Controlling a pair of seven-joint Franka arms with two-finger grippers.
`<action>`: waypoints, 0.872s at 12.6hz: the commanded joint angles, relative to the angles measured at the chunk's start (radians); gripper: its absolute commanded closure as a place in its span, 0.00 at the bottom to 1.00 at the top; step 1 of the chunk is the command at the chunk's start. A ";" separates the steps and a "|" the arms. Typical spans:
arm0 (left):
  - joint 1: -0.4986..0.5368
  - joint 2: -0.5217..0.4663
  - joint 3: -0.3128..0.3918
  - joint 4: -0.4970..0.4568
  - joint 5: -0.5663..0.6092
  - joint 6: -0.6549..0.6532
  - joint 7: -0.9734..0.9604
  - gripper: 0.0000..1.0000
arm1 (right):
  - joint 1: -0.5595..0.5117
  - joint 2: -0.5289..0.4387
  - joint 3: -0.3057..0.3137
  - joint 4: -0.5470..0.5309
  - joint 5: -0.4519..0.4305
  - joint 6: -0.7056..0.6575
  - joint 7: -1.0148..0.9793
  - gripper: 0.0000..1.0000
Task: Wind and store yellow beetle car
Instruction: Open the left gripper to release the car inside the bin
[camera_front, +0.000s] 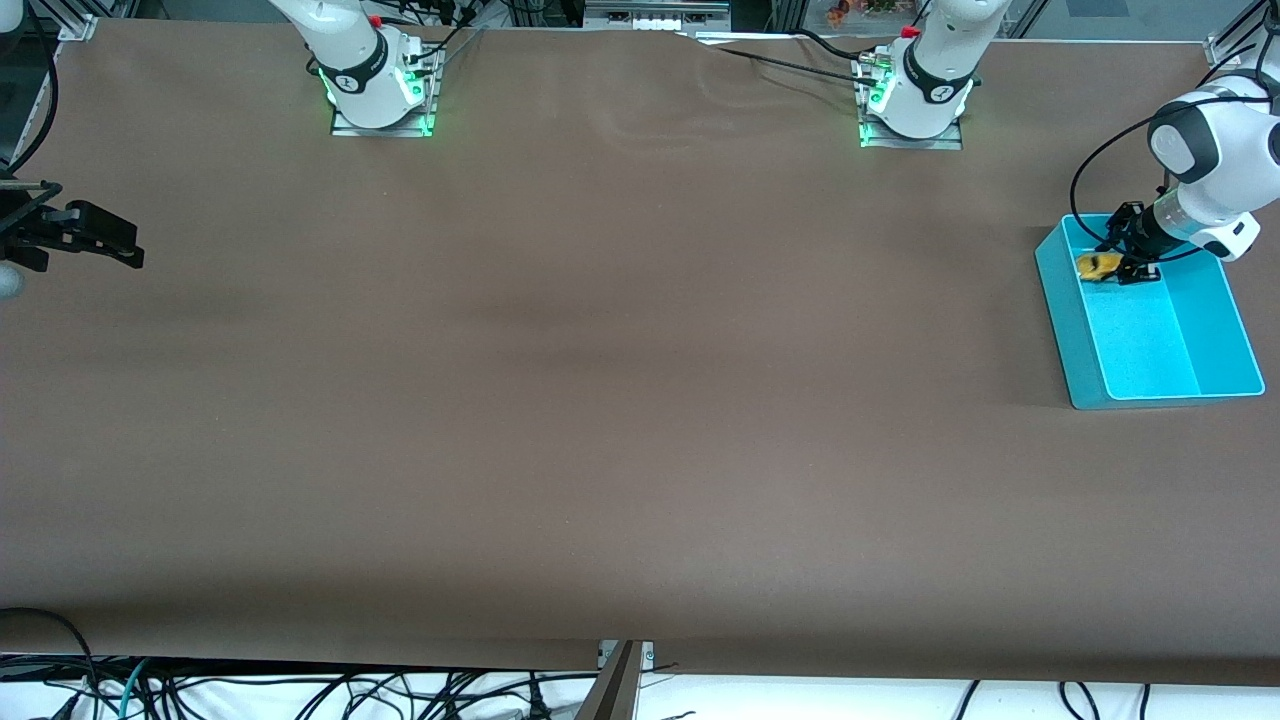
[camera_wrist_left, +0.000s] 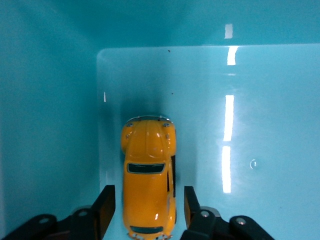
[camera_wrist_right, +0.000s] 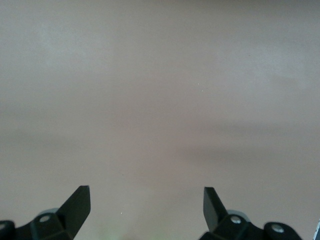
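The yellow beetle car (camera_front: 1097, 266) lies on the floor of the turquoise bin (camera_front: 1062, 300), in the part of the bin farther from the front camera. My left gripper (camera_front: 1118, 262) is down inside the bin, open, with one finger on each side of the car. In the left wrist view the car (camera_wrist_left: 148, 170) sits between the fingers (camera_wrist_left: 104, 210) with a small gap on both sides, its nose close to the bin wall (camera_wrist_left: 50, 125). My right gripper (camera_front: 100, 240) is open and empty and waits over the right arm's end of the table; it also shows in the right wrist view (camera_wrist_right: 146, 200).
The bin stands at the left arm's end of the table. The brown table cover (camera_front: 600, 400) stretches between the two arms. The arm bases (camera_front: 380, 90) stand along the table edge farthest from the front camera.
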 joint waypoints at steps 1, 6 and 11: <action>-0.033 -0.003 -0.004 0.039 0.028 -0.005 -0.018 0.00 | -0.004 -0.002 0.004 0.003 -0.004 -0.003 0.012 0.00; -0.067 -0.032 -0.094 0.296 0.014 -0.380 -0.019 0.00 | -0.004 -0.002 0.004 0.003 -0.002 -0.003 0.012 0.00; -0.079 0.012 -0.306 0.645 0.003 -0.697 -0.028 0.00 | -0.002 -0.002 0.004 0.003 -0.004 -0.003 0.012 0.00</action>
